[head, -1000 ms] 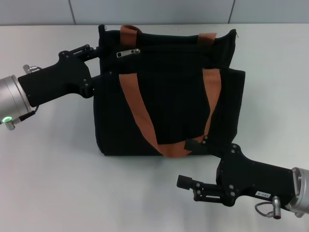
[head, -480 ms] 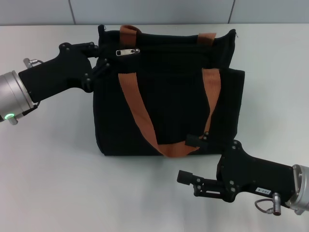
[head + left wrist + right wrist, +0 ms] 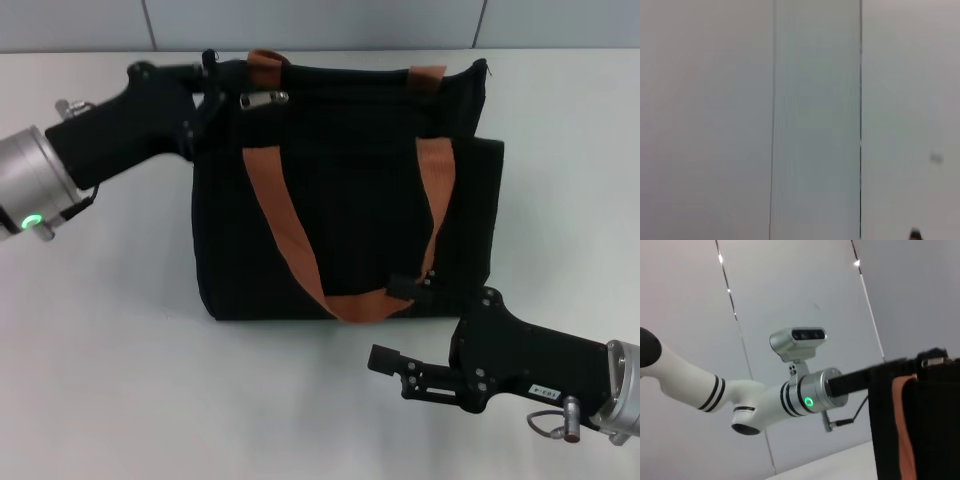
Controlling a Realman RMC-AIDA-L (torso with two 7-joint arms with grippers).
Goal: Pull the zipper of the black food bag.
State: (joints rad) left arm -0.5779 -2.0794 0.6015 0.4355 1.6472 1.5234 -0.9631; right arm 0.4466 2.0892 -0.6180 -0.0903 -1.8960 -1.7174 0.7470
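Head view: the black food bag (image 3: 350, 190) stands on the white table (image 3: 110, 370), its orange-brown handles (image 3: 290, 230) draped down the front. The zipper (image 3: 262, 98) sits on the top edge near the bag's left corner, its silver pull lying sideways. The left gripper (image 3: 215, 85) reaches to that corner, fingertips just beside the pull; they have not closed on the pull, and whether they pinch the bag's edge cannot be told. The right gripper (image 3: 385, 360) hovers low in front of the bag, apart from it, one finger at the lower strap, the other well below it.

Left wrist view: only wall panels show.

Right wrist view: the left arm (image 3: 790, 395) meets the bag's (image 3: 935, 430) upper corner.
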